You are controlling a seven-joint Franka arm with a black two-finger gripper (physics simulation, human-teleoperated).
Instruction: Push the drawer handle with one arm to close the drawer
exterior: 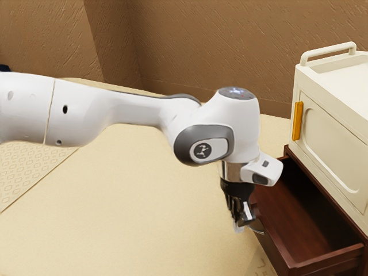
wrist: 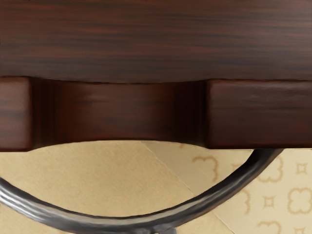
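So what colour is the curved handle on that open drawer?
The curved metal handle is dark silvery grey with bright highlights, best seen in the wrist view.

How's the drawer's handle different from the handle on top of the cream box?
The drawer handle is shiny grey metal, but the top handle is cream, like its box. The drawer handle curves like a bow, while the top handle is mostly straight with bent ends. The drawer handle is on the drawer's front; the top handle is on the box's top.
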